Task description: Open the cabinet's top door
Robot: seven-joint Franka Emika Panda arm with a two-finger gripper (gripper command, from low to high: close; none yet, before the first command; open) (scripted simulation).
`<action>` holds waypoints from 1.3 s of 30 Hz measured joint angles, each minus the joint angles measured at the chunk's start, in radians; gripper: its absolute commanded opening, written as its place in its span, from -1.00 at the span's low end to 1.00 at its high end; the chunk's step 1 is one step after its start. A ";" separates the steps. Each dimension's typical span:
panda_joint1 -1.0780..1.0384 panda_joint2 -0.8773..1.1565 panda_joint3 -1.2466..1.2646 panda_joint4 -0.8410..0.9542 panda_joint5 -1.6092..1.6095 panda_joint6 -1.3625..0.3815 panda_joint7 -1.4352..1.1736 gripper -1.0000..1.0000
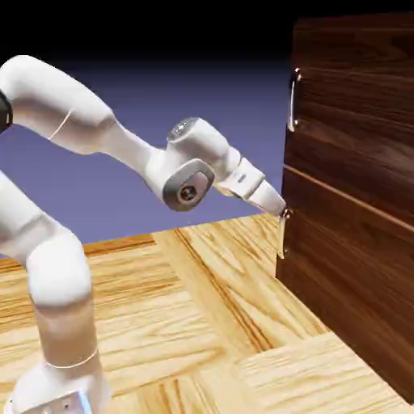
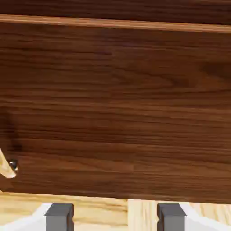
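Ext. view: tall dark walnut wood-grain cabinet (image 1: pixel 356 194) stands at right on light wood-plank table (image 1: pixel 202 323). Its upper wood-grain top door (image 1: pixel 356 89) has a short vertical silver bar handle (image 1: pixel 293 99) at its left edge, well above the white arm's two-finger gripper (image 1: pixel 280 212). Gripper tip sits at the lower panel (image 1: pixel 348 275), right by the lower silver handle (image 1: pixel 283 234); contact unclear.

Hand view: grey fingertips (image 2: pixel 59 215) spread apart w/ nothing between, facing dark wood panel, table strip below.

Claw (image 1: pixel 279 209) sits low, tip at the lower handle (image 1: pixel 283 234) of the cabinet (image 1: pixel 356 202). Top door (image 1: pixel 356 89) closed, its handle (image 1: pixel 294 99) well above, untouched. Arm over the wooden tabletop (image 1: pixel 202 323).
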 measured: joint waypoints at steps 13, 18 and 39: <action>-0.371 0.014 0.471 0.199 0.214 0.198 0.006 0.00; -0.514 0.020 0.652 0.276 0.296 0.274 0.008 0.00; -1.099 0.043 1.338 0.586 0.543 0.523 0.039 0.00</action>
